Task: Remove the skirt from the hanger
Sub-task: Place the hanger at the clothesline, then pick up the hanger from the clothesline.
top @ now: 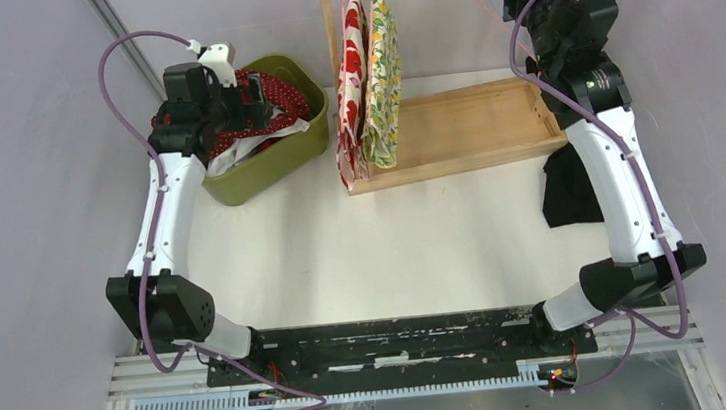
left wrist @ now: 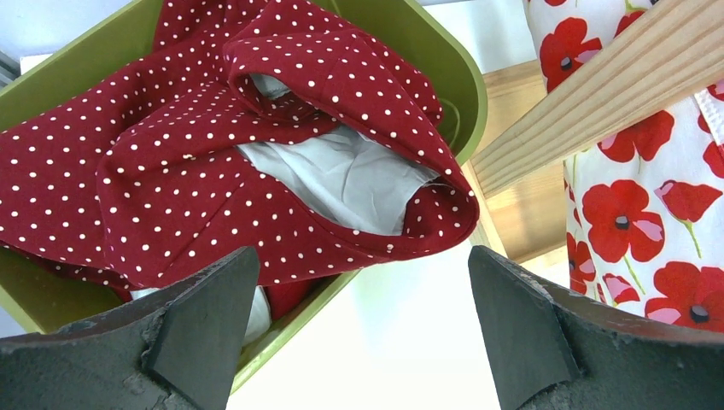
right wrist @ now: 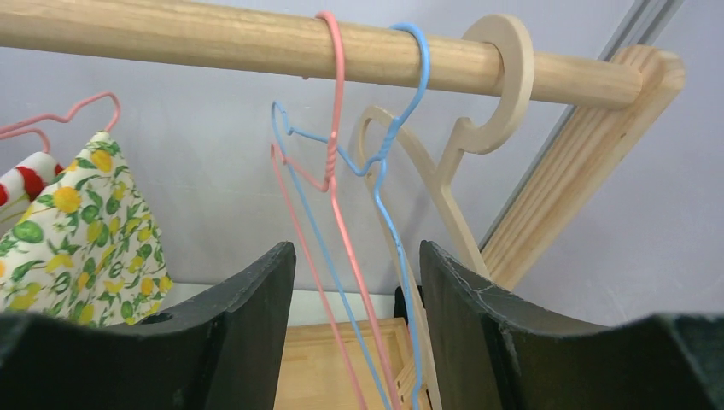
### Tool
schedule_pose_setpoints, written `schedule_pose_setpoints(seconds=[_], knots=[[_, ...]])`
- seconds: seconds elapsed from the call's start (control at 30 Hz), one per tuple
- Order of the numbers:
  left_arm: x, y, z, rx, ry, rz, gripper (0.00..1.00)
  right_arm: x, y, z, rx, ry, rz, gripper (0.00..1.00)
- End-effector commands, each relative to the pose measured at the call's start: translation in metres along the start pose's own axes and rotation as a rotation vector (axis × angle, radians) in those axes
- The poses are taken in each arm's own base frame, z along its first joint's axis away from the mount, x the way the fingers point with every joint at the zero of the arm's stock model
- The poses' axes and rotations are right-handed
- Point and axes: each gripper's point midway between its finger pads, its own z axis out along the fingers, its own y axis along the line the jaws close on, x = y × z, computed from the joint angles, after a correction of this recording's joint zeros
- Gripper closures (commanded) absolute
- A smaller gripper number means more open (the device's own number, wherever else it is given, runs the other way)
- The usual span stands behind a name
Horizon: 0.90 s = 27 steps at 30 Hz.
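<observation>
Right claw (right wrist: 357, 269) stands parted, bare pink wire hanger (right wrist: 338, 94) and blue wire hanger (right wrist: 384, 149) passing between. Crumpled black garment (top: 567, 190) lies on the white surface (top: 393, 247) beside the wooden tray (top: 462, 125). Left claw (left wrist: 360, 269), released, hovers over red polka-dot fabric (left wrist: 171, 154) in a green bin (left wrist: 463, 81).

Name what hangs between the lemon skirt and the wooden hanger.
Two bare wire hangers: a pink hanger and a blue hanger, seen in the right wrist view.

No legible text, label, brand, number or sign is found in any of the three views.
</observation>
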Motion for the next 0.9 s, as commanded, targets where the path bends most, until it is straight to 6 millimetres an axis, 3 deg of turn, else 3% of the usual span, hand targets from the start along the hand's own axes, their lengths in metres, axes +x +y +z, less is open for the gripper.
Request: schedule_pose_setpoints(seconds=[0.0,0.2,0.5,0.67,0.87], knots=[[-0.019,-0.002,-0.015,-0.008,-0.074,0.041,0.01,-0.019,0.004,-0.019,-0.051,-0.053,0.005,0.38],[-0.018,-0.009,-0.017,0.005,-0.077,0.048,0.01,-0.033,0.030,-0.036,-0.165,-0.081,0.058,0.38],[-0.011,-0.006,-0.018,-0.033,-0.062,0.040,0.01,-0.036,0.138,-0.047,-0.458,-0.051,0.200,0.40],[-0.020,-0.004,-0.024,-0.046,-0.083,0.048,0.01,-0.045,0.176,-0.049,-0.529,-0.065,0.211,0.40],[-0.020,-0.010,-0.025,-0.027,-0.082,0.050,0.01,-0.058,0.206,-0.050,-0.570,-0.093,0.214,0.40]])
